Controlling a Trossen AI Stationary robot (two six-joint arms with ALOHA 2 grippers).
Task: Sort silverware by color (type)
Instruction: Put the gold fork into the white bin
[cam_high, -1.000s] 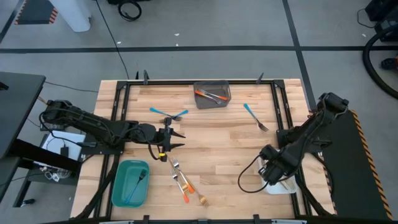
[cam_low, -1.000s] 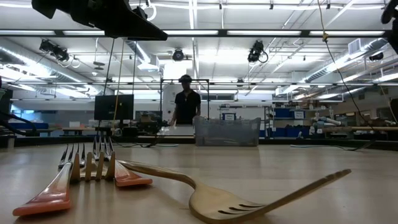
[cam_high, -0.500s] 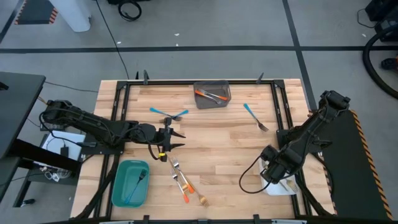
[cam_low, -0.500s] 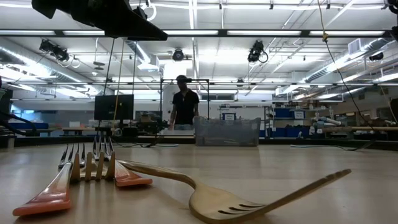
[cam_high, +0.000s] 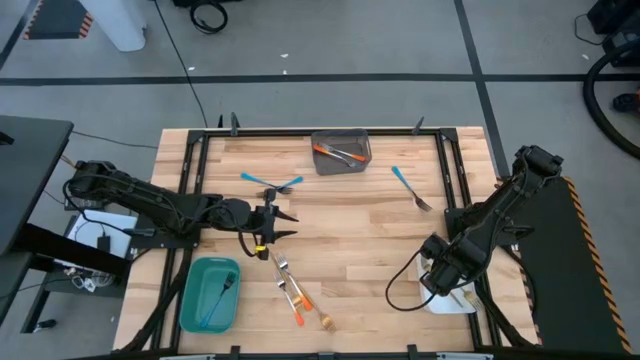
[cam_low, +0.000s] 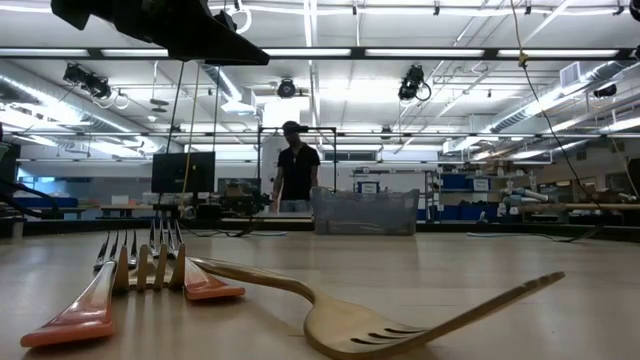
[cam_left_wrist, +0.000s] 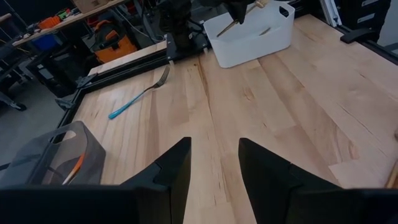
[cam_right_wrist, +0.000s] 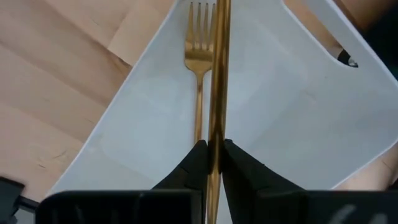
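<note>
The right hand (cam_right_wrist: 210, 163) squeezes a gold piece (cam_right_wrist: 219, 74) right over the white bin (cam_right_wrist: 280, 118), likely so gold sits with the gold fork (cam_right_wrist: 199, 62) inside, while the left hand (cam_left_wrist: 213, 163) waits open above the table (cam_high: 360, 230).

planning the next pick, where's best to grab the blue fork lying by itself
Take the blue fork mid-handle, straight down from above, fingers across its diagonal. It lies flat and alone on bare wood, both sides free, and the handle is straight. The right gripper is nearer but shut on a gold utensil over the white bin.
</note>
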